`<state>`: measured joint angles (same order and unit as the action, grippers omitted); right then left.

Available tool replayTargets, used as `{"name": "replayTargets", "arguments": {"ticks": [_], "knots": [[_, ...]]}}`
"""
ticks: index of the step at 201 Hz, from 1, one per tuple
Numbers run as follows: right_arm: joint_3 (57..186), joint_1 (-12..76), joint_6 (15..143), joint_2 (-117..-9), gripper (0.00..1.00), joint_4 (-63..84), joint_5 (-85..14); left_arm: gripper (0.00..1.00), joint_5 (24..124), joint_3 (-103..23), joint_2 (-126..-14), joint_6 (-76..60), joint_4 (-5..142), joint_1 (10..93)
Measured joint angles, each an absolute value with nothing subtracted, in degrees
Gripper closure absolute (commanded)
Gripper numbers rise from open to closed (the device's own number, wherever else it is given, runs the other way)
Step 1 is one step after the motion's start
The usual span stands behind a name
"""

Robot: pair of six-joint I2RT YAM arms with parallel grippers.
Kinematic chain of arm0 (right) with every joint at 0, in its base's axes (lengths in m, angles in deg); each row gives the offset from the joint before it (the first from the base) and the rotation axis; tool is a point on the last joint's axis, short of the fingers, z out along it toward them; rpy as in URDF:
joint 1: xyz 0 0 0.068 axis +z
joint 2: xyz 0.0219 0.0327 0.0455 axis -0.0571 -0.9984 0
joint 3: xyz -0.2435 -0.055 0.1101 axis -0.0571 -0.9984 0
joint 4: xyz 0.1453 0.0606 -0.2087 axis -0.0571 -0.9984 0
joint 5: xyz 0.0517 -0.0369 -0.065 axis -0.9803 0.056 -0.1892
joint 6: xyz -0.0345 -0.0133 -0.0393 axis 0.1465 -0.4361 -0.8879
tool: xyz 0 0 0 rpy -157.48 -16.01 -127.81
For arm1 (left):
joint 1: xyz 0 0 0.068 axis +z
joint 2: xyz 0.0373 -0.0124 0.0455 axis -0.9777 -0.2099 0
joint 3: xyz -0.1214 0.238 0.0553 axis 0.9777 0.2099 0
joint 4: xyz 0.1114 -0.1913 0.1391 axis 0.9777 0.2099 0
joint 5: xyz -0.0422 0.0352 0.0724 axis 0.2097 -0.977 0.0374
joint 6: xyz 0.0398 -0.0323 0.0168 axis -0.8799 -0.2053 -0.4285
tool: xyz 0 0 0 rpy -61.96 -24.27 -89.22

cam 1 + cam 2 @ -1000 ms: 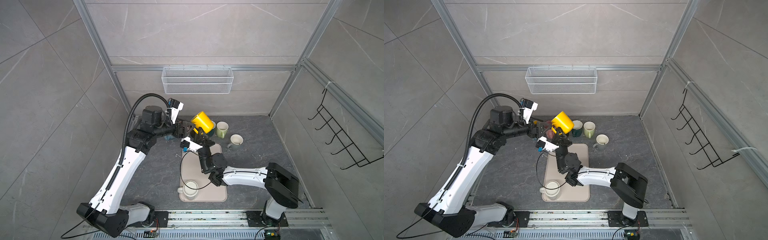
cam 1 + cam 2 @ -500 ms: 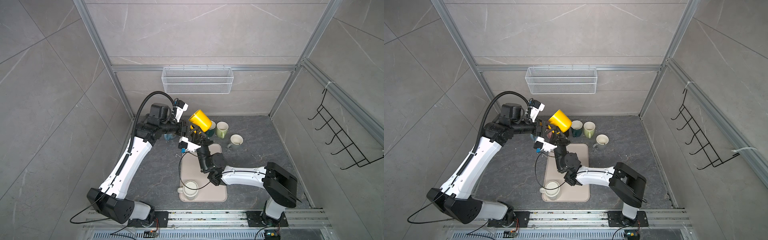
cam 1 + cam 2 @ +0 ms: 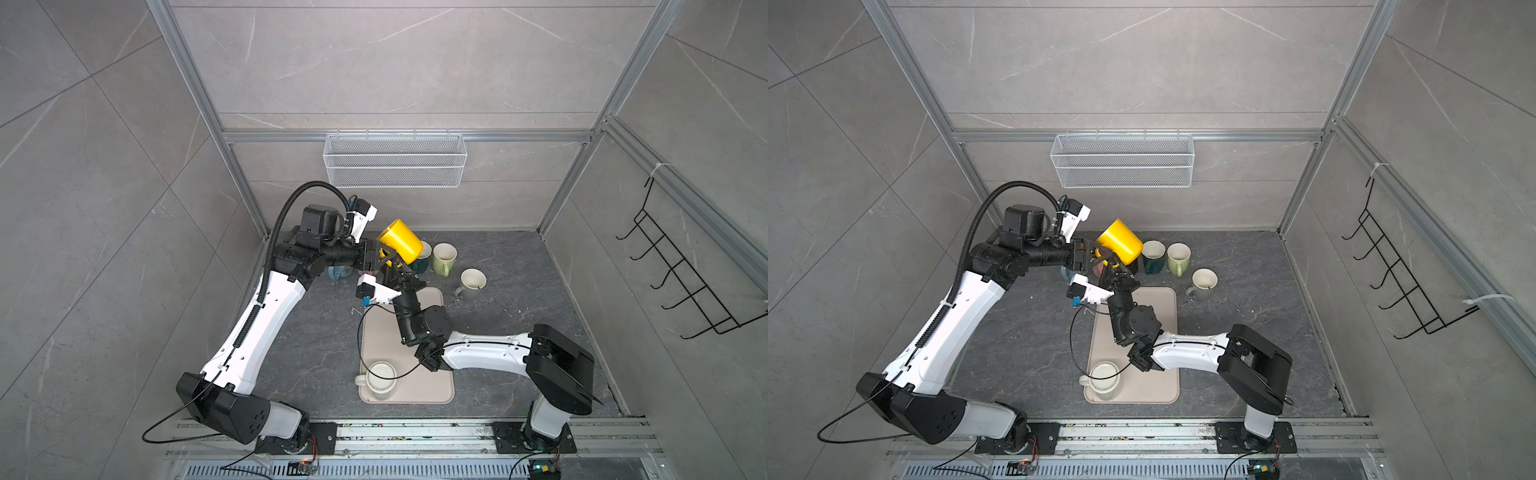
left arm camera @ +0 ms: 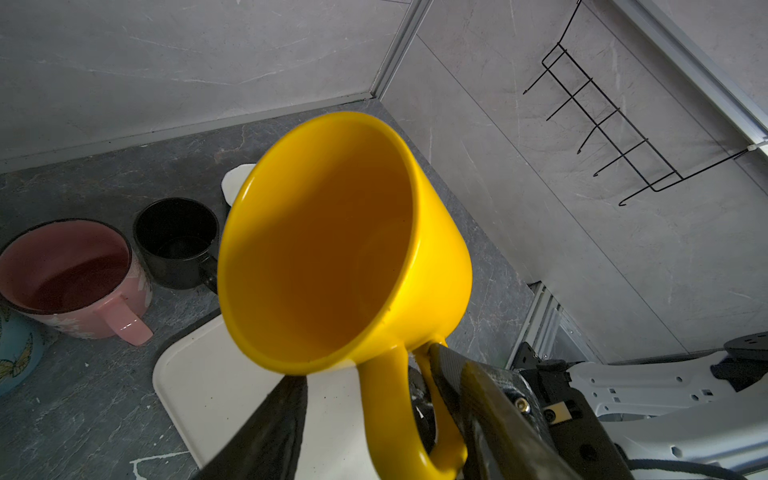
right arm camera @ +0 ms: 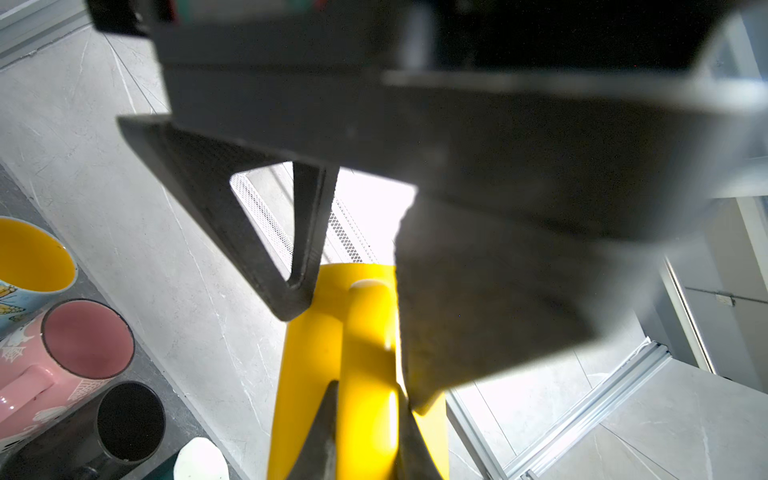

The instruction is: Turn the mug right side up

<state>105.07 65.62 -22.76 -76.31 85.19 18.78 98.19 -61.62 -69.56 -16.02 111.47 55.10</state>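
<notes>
A: Over the last second the left arm has swung in toward the yellow mug (image 3: 401, 243), and the left gripper (image 4: 365, 368) has narrowed its jaws on the way.

B: Clamped yet?

A: No. Its jaws stand apart on either side of the handle (image 4: 386, 415). One finger appears to be against it, and the other shows a gap. The right gripper (image 5: 365, 390) is pinched shut on that same handle and carries the mug in the air. In a top view the mug is at 12 o'clock of the mat (image 3: 428, 386), tipped on its side with its mouth facing the left wrist.

B: What worries you?

A: Two grippers crowd one glossy handle. I judge a left finger could knock the right's fingers or lever the mug round in that narrow pinch. If the right lets go before the left bites, the mug would fall onto the black mug (image 4: 176, 241) or the pink mug (image 4: 70, 274) beneath.

B: Anything in the containers?

A: The yellow one is empty. The pink and black ones and the blue butterfly mug (image 5: 33, 253) show nothing inside. The white mug (image 3: 379, 376), at the mat's 7 o'clock corner, looks empty. The light green mug (image 3: 444, 255) and the grey mug (image 3: 473, 282), between 1 and 2 o'clock, each show a small dark mark, too small to name. The dark green mug (image 3: 1152, 255) is half hidden. The wire basket (image 3: 395, 166) holds nothing I can see.
</notes>
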Motion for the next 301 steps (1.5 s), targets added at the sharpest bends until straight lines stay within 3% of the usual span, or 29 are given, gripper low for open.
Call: {"name": "replayTargets", "arguments": {"ticks": [99,159,241,301], "knots": [[105.1,65.6,-23.2,-76.9,1.0,85.2,17.7,0.48,99.4,-61.6,-69.7,-15.7,112.3,56.2],[105.4,65.5,-24.1,-77.7,1.0,85.2,17.3,0.64,101.3,-61.6,-69.9,-14.9,113.2,56.6],[105.8,65.5,-25.1,-79.2,1.0,85.2,16.4,1.0,102.8,-61.6,-70.0,-12.2,113.4,57.3],[105.9,65.5,-26.1,-79.2,1.0,85.1,16.8,1.0,103.7,-60.6,-69.8,-11.4,111.9,57.3]]}}
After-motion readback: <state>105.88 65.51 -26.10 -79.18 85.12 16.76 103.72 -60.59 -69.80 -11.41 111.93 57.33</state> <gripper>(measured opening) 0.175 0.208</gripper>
